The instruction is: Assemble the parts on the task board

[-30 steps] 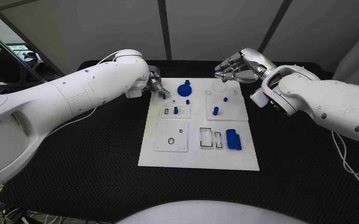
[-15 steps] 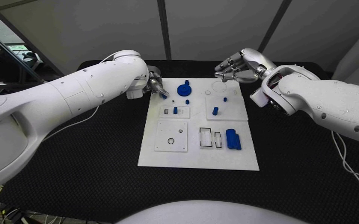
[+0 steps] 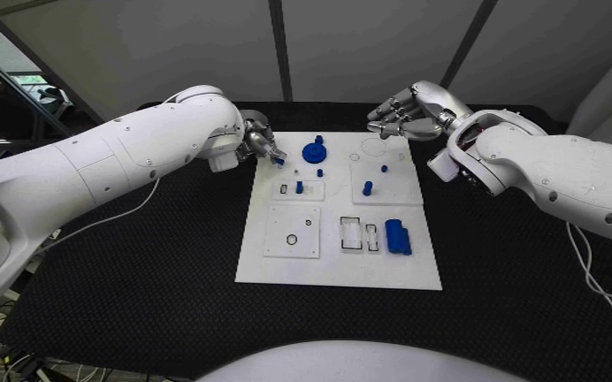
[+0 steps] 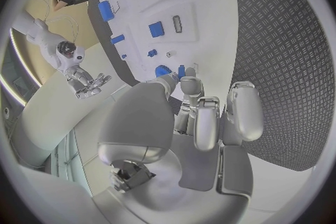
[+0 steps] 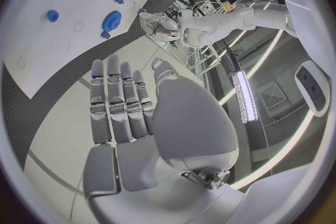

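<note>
Head view: white board (image 3: 383, 269) mid-table, blue parts scattered on it.
Left hand (image 3: 260, 146): at board's far left corner, pinching small blue peg (image 4: 181, 71), likely carried for seating in a hole.
Right hand (image 3: 406, 115): fingers apart, holding nothing, hovering off the far edge, probably parked clear.
Gear (image 3: 314, 153): flat near the peg, well apart from the cylinder (image 3: 398, 237) near the right edge.
</note>
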Controlling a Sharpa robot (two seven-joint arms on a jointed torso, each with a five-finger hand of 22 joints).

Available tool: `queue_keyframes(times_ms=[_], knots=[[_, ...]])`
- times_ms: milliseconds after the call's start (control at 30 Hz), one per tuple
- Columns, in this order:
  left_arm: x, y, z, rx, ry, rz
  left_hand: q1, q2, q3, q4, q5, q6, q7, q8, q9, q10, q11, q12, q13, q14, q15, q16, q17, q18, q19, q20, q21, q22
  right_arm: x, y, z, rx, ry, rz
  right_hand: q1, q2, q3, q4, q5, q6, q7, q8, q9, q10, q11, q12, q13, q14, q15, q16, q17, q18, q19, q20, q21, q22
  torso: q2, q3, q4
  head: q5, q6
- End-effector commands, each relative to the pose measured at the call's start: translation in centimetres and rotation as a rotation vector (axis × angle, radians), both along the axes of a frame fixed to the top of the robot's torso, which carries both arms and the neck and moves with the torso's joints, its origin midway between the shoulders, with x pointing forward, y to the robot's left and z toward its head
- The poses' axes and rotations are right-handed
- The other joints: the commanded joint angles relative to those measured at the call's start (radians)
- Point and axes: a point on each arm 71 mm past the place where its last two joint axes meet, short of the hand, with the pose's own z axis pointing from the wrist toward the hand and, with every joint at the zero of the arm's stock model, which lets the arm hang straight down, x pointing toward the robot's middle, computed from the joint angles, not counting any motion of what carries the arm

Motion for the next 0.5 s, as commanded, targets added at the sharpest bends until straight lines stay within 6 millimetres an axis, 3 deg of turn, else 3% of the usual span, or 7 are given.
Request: queue_keyframes(times_ms=[33,200,500], knots=[[-0.5,0.0,0.5,-0.068,-0.033,0.045,-0.014,-0.010,0.125,-0.103,-0.002,-0.005,-0.001,0.009,0.006,0.010,-0.002,0.004,-0.001,0.090,0.002,-0.003,0.205,0.012,0.001,-0.001,0.000,0.004,0.0,0.0,0.1,-0.001,0.002,0.004,-0.003,0.008,-0.002,-0.005,0.006,-0.006,0.000,-0.004,0.000,-0.007,-0.003,0.002,-0.001,0.003,0.002,-0.005,-0.001,0.014,0.006,0.003,-0.007,-0.001,-0.001,-0.0001,0.0006,0.005,-0.001],[-1.8,0.3,0.5,-0.082,-0.050,0.053,-0.029,-0.024,0.163,-0.114,-0.003,-0.006,-0.003,0.019,0.011,0.016,-0.003,0.008,0.001,0.091,0.001,-0.002,0.207,0.011,0.005,-0.002,0.004,0.011,0.0,-0.1,0.1,-0.002,0.003,0.003,-0.003,0.008,-0.002,-0.005,0.006,-0.006,0.000,-0.004,0.000,-0.007,-0.003,0.002,-0.001,0.003,0.002,-0.005,-0.001,0.014,0.006,0.003,-0.007,-0.001,-0.002,0.0017,0.0006,0.014,-0.003],[-4.3,0.3,-0.5,-0.076,-0.073,0.047,-0.059,-0.064,0.253,-0.146,-0.003,-0.008,-0.005,0.041,0.023,0.019,-0.008,-0.014,-0.036,0.088,-0.004,-0.010,0.194,0.010,0.009,-0.006,0.004,0.016,0.1,-0.1,0.0,-0.004,0.007,0.001,-0.003,0.008,-0.002,-0.005,0.006,-0.007,0.000,-0.004,0.000,-0.008,-0.002,0.002,-0.001,0.003,0.002,-0.005,-0.001,0.013,0.006,0.003,-0.007,-0.001,-0.003,0.0015,0.0014,0.016,-0.005]])
